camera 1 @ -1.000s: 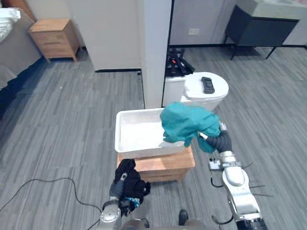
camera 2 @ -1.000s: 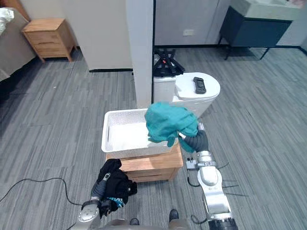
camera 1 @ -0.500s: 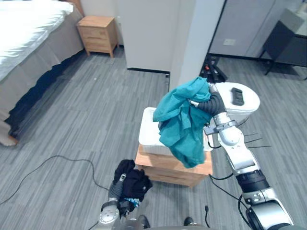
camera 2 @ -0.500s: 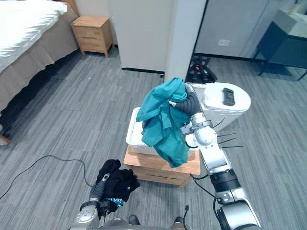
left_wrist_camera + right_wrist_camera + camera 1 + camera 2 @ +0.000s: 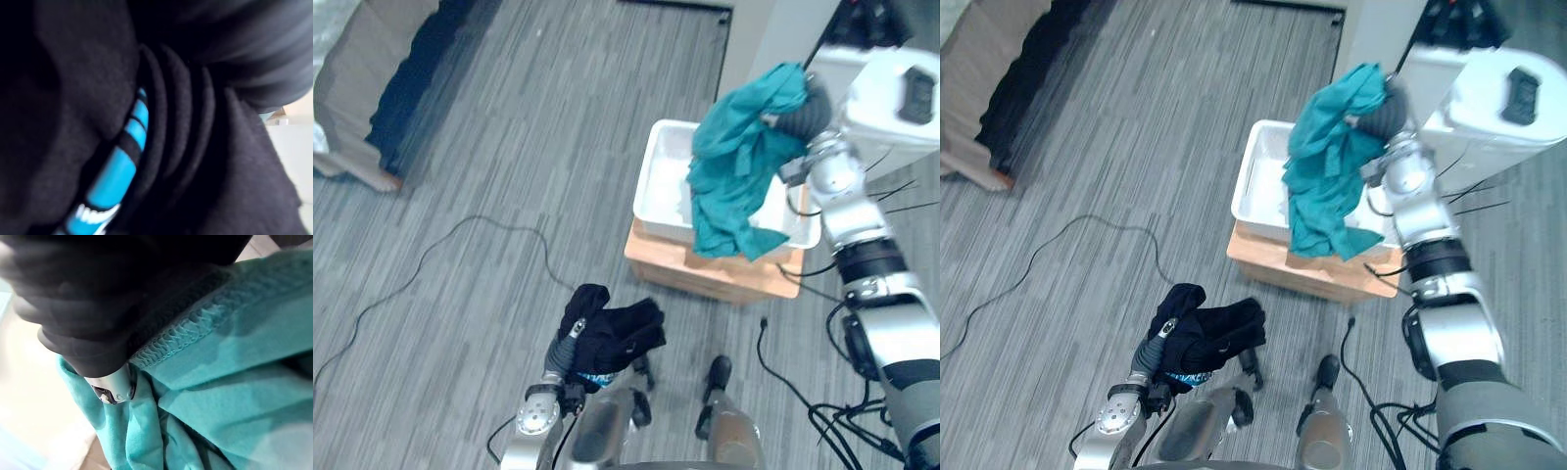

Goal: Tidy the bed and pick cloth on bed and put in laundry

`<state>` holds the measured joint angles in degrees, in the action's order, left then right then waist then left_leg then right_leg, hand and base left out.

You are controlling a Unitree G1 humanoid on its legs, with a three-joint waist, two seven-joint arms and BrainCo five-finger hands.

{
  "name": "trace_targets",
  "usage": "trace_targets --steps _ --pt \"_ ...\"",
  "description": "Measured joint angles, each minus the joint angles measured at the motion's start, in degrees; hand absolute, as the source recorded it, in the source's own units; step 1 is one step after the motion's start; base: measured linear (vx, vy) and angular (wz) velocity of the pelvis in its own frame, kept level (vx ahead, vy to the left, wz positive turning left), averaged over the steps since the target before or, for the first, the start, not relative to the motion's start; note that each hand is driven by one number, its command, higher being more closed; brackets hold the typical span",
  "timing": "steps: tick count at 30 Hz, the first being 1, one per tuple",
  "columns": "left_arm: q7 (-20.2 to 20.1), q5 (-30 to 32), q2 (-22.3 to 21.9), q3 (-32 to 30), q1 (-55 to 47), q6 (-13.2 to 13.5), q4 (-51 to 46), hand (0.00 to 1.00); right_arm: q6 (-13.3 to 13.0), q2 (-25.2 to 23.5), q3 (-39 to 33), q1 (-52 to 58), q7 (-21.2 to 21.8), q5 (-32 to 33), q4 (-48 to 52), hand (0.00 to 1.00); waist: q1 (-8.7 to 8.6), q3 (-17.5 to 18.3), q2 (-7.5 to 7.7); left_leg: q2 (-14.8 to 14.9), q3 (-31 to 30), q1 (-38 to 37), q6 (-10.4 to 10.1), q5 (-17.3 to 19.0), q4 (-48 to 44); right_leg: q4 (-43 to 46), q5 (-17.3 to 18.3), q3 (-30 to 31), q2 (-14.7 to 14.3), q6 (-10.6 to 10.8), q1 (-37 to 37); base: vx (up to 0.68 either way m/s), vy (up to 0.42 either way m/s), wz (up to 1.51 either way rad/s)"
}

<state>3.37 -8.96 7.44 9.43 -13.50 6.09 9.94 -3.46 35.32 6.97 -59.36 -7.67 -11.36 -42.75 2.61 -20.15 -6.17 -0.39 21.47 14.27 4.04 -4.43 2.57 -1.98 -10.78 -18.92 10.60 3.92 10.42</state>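
A teal cloth (image 5: 740, 166) hangs from my right hand (image 5: 810, 102), which is raised and shut on its top end. The cloth's lower folds drape into the white laundry basket (image 5: 651, 182) and over its near rim. In the right wrist view a fingertip (image 5: 115, 386) shows against the teal cloth (image 5: 230, 382). My left hand (image 5: 570, 335) is low at my side, shut on a bunched black cloth (image 5: 617, 331). The left wrist view shows that black cloth (image 5: 58, 98) with a blue band.
The basket rests on a low wooden nightstand (image 5: 677, 270) on grey plank floor. A white round-topped unit (image 5: 873, 110) with a black remote (image 5: 908, 95) stands just behind it, beside a white pillar. The bed's grey skirt (image 5: 360, 98) is at the far left.
The camera has tilted down and swung, so the whole picture has shifted. My right hand still holds the teal cloth over the basket, and the left hand keeps the black cloth.
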Motion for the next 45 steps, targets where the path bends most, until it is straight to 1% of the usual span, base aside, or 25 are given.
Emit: trace_targets --steps 4,6,10,11,13,14,15,16,17,18,20,22,24,26,27,30,31,34,36,38,39,40,41,44,45 --pt "-0.79 -0.59 -0.03 1.95 0.65 0.40 -2.30 1.00 0.41 0.48 -1.84 1.26 -0.08 -1.74 -5.93 0.00 -0.18 -1.54 -1.17 0.16 -0.09 -0.04 -0.53 -2.09 2.76 -0.29 -0.05 0.26 -0.56 -0.06 0.95 -0.01 -0.035 -0.02" --pt "-0.81 -0.58 -0.14 2.73 1.47 0.52 -3.26 1.00 1.44 -0.24 -2.00 3.18 0.09 -3.00 -6.85 0.00 -0.29 -1.61 -1.31 0.46 0.08 -0.20 -0.78 -2.28 2.77 -0.33 -0.05 0.40 -0.61 -0.06 0.94 0.03 -0.037 -0.07" --pt "-0.71 -0.50 -0.21 2.96 3.79 0.71 -5.43 1.00 2.16 -3.10 -2.76 8.04 0.16 -9.61 -6.98 0.00 -0.52 -1.60 -1.32 0.89 1.03 -2.29 -0.94 -2.40 2.84 -0.41 -0.03 1.61 -1.17 -0.08 -0.70 0.03 -0.038 -0.10" --pt "-0.59 -0.44 -0.20 2.94 4.88 0.73 -6.32 1.00 2.55 -4.25 -3.53 12.22 -0.01 -11.91 -3.62 0.00 -0.73 -1.58 -1.29 1.12 1.16 -3.53 -0.98 -2.34 2.99 -0.44 -0.01 1.77 -1.57 -0.10 -1.90 0.02 -0.045 0.06" --pt "0.14 -0.17 0.02 2.39 6.15 1.06 -8.00 1.00 2.84 -7.88 -4.80 19.87 -0.99 -16.77 4.62 0.00 -2.05 -1.36 -0.85 1.20 1.28 -5.14 -0.92 -2.12 3.28 -0.21 1.12 2.11 -1.61 -0.21 -3.57 0.02 -0.054 0.02" --pt "0.82 0.77 0.40 1.33 7.70 1.43 -9.03 1.00 2.83 -10.90 -4.82 25.20 -1.36 -20.86 10.33 0.00 -2.59 -0.79 0.28 0.97 2.36 -6.06 -0.74 -1.99 3.29 -0.28 2.78 3.31 -1.32 0.62 -4.19 0.03 -0.067 -0.17" --pt "1.04 0.92 0.55 0.95 8.40 1.43 -9.06 1.00 2.82 -11.83 -4.86 27.22 -1.36 -22.26 12.37 0.00 -2.83 -0.62 0.44 0.99 2.60 -6.42 -0.67 -1.93 3.30 -0.31 3.09 3.54 -1.31 0.79 -4.41 0.02 -0.090 -0.20" --pt "2.09 2.47 0.82 0.08 9.81 1.43 -9.37 1.00 2.87 -13.50 -5.40 31.55 -1.67 -25.02 16.52 0.00 -3.83 -0.41 0.74 1.26 2.93 -7.21 -0.56 -1.85 3.31 -0.32 3.77 3.59 -1.31 1.03 -5.20 0.00 -0.078 -0.07" --pt "2.46 3.14 0.79 -0.51 10.37 1.44 -9.39 1.00 2.91 -14.37 -6.18 33.87 -1.76 -25.81 18.39 0.00 -4.22 -0.05 1.02 1.41 3.19 -7.52 -0.59 -1.87 3.32 -0.32 3.95 3.74 -1.29 0.93 -5.38 0.01 -0.091 -0.10" --pt "3.28 3.75 0.80 -1.81 11.24 1.43 -9.38 1.00 3.53 -16.30 -8.04 38.47 -2.06 -26.94 22.08 0.00 -5.14 0.77 1.83 1.72 3.89 -8.41 -0.68 -1.79 3.33 -0.42 4.37 4.10 -1.51 1.33 -6.08 0.02 -0.096 -0.18" --pt "4.69 5.30 0.80 -3.51 12.79 1.37 -9.36 1.00 4.13 -19.10 -12.18 47.26 -2.26 -27.19 28.51 0.00 -6.09 3.54 3.45 2.01 4.57 -9.30 -1.32 -1.19 3.33 -1.38 4.56 4.63 -1.85 1.67 -7.02 0.05 -0.078 -0.21" --pt "7.25 7.36 1.54 -6.64 15.99 1.15 -9.24 1.00 4.43 -21.83 -15.32 56.66 -2.22 -26.91 33.93 0.00 -8.04 6.70 5.68 2.43 5.72 -10.57 -1.67 -0.82 3.33 -1.42 4.52 5.86 -2.27 1.98 -7.59 0.06 -0.064 -0.28" --pt "9.48 9.47 3.48 -8.59 21.69 0.96 -6.56 1.00 4.53 -23.12 -16.81 63.02 -2.22 -26.05 37.83 0.00 -9.21 7.54 6.80 2.71 6.96 -11.66 -1.99 -0.70 3.33 -1.25 4.40 7.08 -2.51 1.84 -7.98 0.03 -0.050 -0.33" --pt "11.59 11.05 6.33 -11.28 28.40 0.51 -1.59 1.00 4.34 -23.71 -16.72 67.47 -2.17 -24.74 40.51 0.00 -10.69 7.86 7.32 2.90 8.63 -12.20 -2.18 -0.48 3.33 -1.03 4.35 8.86 -2.73 1.87 -7.48 -0.01 -0.039 -0.49" --pt "13.37 12.13 8.71 -12.94 32.91 0.01 2.06 1.00 3.81 -23.87 -16.48 69.61 -2.15 -23.94 41.66 0.00 -11.67 7.93 7.41 3.06 10.04 -12.00 -2.24 -0.43 3.33 -0.84 4.08 10.36 -2.93 1.70 -6.39 -0.04 -0.038 -0.70" --pt "17.44 13.20 15.06 -14.65 43.93 -1.33 11.31 1.00 3.30 -23.83 -15.61 73.20 -2.13 -21.88 42.01 0.00 -13.40 7.78 7.90 3.76 13.39 -9.49 -2.25 -0.26 3.34 -0.34 3.79 14.38 -3.69 1.27 -1.68 -0.05 -0.053 -0.65" --pt "18.66 13.67 17.35 -14.64 47.33 -1.89 14.09 1.00 3.23 -23.86 -15.01 74.62 -2.14 -21.13 42.01 0.00 -14.74 7.68 8.04 4.10 14.60 -8.22 -2.38 -0.35 3.35 -0.32 3.80 14.72 -3.85 1.30 0.02 -0.05 -0.062 -0.44" --pt "20.72 14.37 19.78 -14.02 53.78 -2.51 20.15 1.00 2.69 -24.26 -13.15 78.15 -2.27 -20.02 41.99 0.00 -16.24 6.86 9.16 4.88 17.72 -6.44 -2.62 -0.51 3.35 -0.19 3.71 16.23 -4.39 1.40 2.74 -0.02 -0.044 -0.43" --pt "21.01 14.43 19.99 -13.81 56.88 -2.83 22.44 1.00 2.25 -24.95 -11.98 79.55 -2.37 -19.45 42.00 0.00 -16.39 6.29 9.83 5.28 19.41 -5.31 -2.62 -0.51 3.34 -0.22 3.60 16.41 -4.54 1.60 4.34 -0.01 -0.032 -0.37" --pt "21.70 14.87 20.05 -12.81 59.92 -3.18 24.59 1.00 2.03 -25.89 -10.23 79.91 -2.44 -18.60 42.11 0.00 -17.47 4.80 10.32 5.58 21.99 -3.98 -2.60 -0.54 3.31 -0.29 2.54 16.39 -4.44 2.39 6.22 0.02 -0.017 -0.10" --pt "21.73 15.20 20.00 -11.80 60.55 -3.22 25.41 1.00 1.92 -26.23 -9.51 80.00 -2.58 -18.35 42.37 0.00 -17.67 4.08 10.36 5.69 23.19 -3.85 -2.62 -0.55 3.32 -0.15 1.68 16.43 -4.25 2.24 7.03 0.05 0.000 -0.08" --pt "21.61 16.10 19.84 -10.91 61.14 -3.32 26.80 1.00 1.64 -26.44 -8.27 79.85 -3.04 -18.29 42.69 0.00 -17.54 2.94 10.35 5.67 24.53 -3.48 -2.64 -0.59 3.28 -0.09 0.25 16.63 -4.20 0.86 7.74 0.08 0.015 -0.13" --pt "21.56 16.55 19.50 -10.47 61.27 -3.48 27.76 1.00 1.54 -26.72 -7.13 79.86 -3.66 -18.29 43.99 0.00 -17.57 1.52 10.00 5.70 24.96 -3.10 -2.93 -0.81 3.27 -0.24 -0.67 16.76 -4.24 0.38 8.09 0.08 0.019 -0.13" --pt "20.43 18.80 17.54 -9.54 61.42 -3.76 30.73 1.00 1.13 -28.00 -5.72 79.84 -4.57 -18.31 46.00 0.00 -17.16 -0.15 9.64 5.88 25.90 -2.35 -2.54 -0.34 3.28 -0.09 -0.74 17.61 -4.25 0.31 9.22 0.07 0.022 -0.09" --pt "20.05 19.53 16.32 -9.28 61.41 -3.93 32.34 0.00 1.01 -28.40 -5.38 79.81 -4.86 -18.31 47.16 0.00 -16.73 -0.36 9.60 5.97 26.70 -1.69 -2.60 -0.15 3.27 -0.02 -0.80 17.90 -4.29 0.29 10.16 0.09 0.027 -0.19"
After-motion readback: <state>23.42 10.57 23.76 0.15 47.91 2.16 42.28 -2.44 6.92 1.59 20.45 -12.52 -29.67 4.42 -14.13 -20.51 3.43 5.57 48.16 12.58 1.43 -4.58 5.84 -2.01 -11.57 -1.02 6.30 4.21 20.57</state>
